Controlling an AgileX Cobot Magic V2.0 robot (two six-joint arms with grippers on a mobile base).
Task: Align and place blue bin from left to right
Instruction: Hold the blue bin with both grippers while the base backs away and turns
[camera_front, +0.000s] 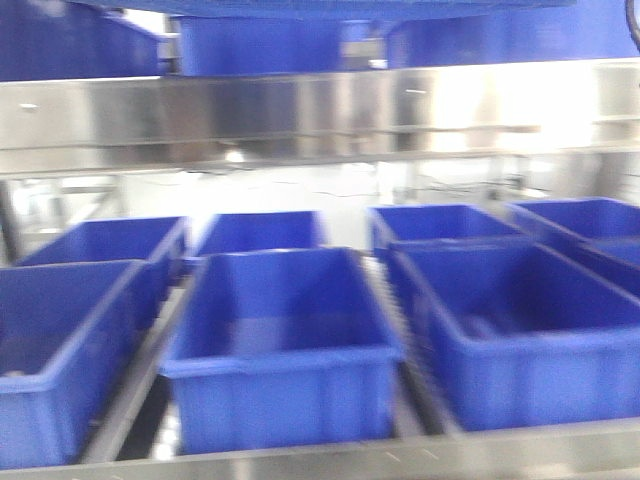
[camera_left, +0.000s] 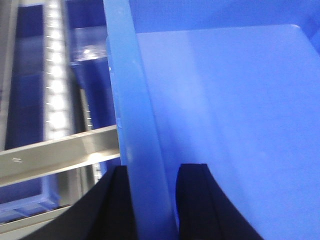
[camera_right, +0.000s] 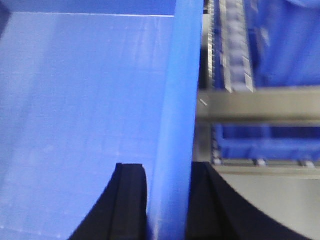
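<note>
The front view looks level into the rack from close by. A steel rail (camera_front: 320, 110) crosses toward 12 o'clock and rows of lower bins (camera_front: 285, 340) fill 6 o'clock. Each wrist view looks along its own hand from very near. The left hand (camera_left: 155, 172) and right hand (camera_right: 165, 170) sit at 6 o'clock, astride the bin (camera_left: 135, 100) wall, which runs up to 12. Both wrist views share the bin's inside.

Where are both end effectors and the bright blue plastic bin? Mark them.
left end effector (camera_left: 155, 170): left wrist view, between fingertips.
right end effector (camera_right: 166, 167): right wrist view, between fingertips.
bright blue plastic bin (camera_left: 132, 100): left wrist view, rim.
</note>
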